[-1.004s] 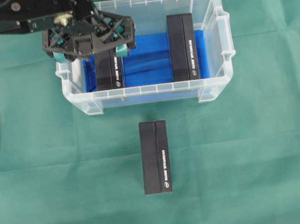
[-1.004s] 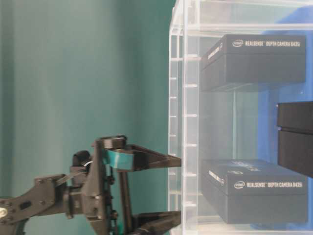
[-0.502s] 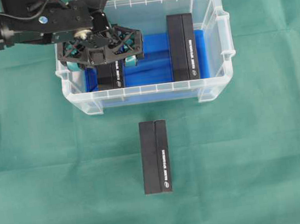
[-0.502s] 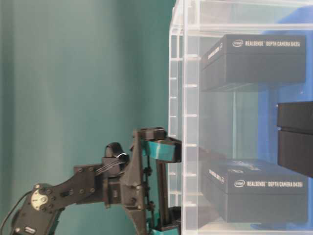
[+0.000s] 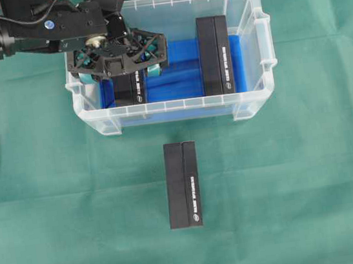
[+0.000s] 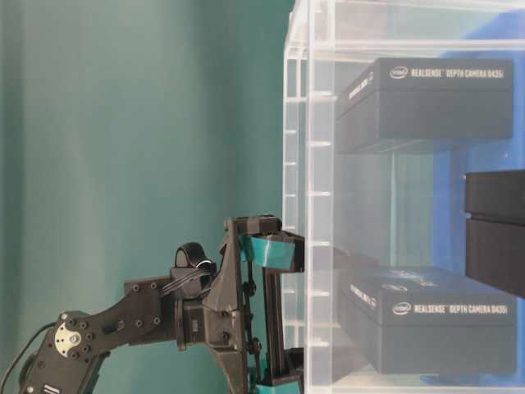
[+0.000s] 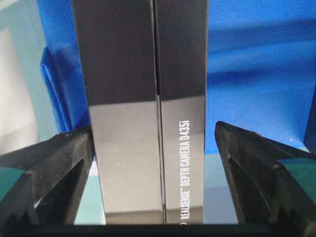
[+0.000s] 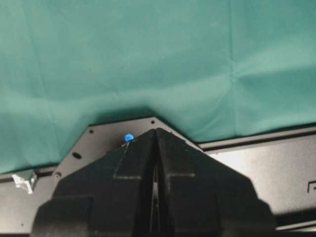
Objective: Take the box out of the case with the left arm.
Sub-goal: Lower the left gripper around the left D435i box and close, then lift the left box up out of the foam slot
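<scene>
We inspected the scene from above, from worktop level and from both wrists. The case, a clear plastic tub with a blue bottom, stands on the green cloth of the worktop, toward the far side. Two black boxes lie inside it. The left box rests at the left end of the case, lengthwise from far to near; the right box lies parallel to it toward the right end, well apart from it. A third box lies outside, on the cloth near the case's near wall, not touching it.

The left arm reaches in from the far left, and the left hand is lowered into the case over the far part of the left box. In the left wrist view the left box stands between the two fingers, with a visible gap only on the right side; the hand is spread wide and grasps nothing. White print reading "RealSense Depth Camera D435i" runs along the box.

The right hand appears only in its own wrist view, over the cloth and a black plate. Its fingers meet along a thin seam; we judge it clenched and empty.
</scene>
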